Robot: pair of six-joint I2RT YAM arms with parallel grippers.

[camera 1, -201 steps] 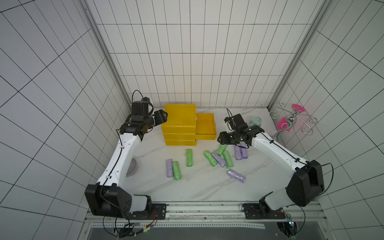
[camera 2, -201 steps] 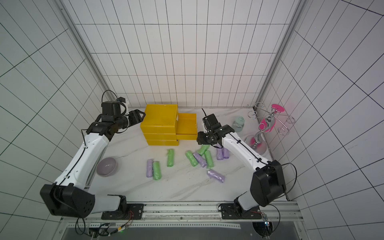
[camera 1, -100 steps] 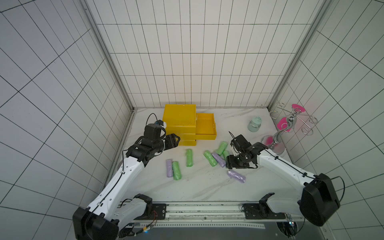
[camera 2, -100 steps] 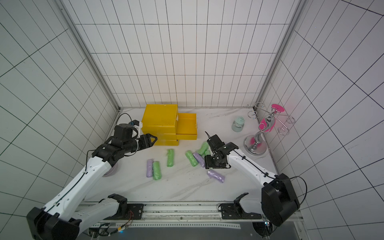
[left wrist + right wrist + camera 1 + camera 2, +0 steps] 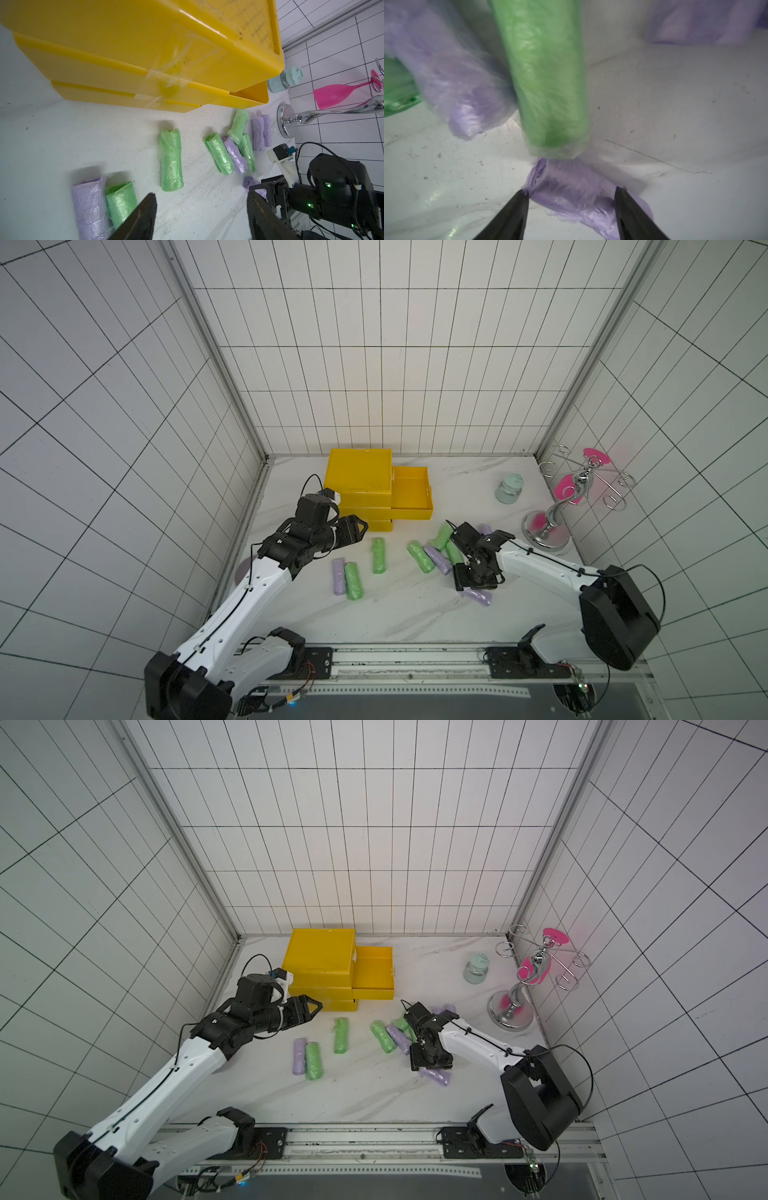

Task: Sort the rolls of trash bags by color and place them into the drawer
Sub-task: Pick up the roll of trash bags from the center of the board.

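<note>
Yellow drawer unit [image 5: 359, 485]: at the back of the marble surface [image 5: 395, 622], one drawer [image 5: 411, 493] pulled out.

Trash-bag rolls: all lie on the surface in front of the unit.
- purple-and-green pair [image 5: 347, 578], side by side and touching
- single green roll [image 5: 378, 556]
- mixed cluster [image 5: 432, 558] of green and purple
- lone purple roll [image 5: 480, 597], nearest the front

left tool [image 5: 362, 528]: above the surface just beside the unit, jaws wide, nothing between them.

right tool [image 5: 571, 192]: low over the lone purple roll, jaws spread to either side of it.

mint jar [image 5: 509, 488] and chrome stand [image 5: 548, 526]: near the right wall.
</note>
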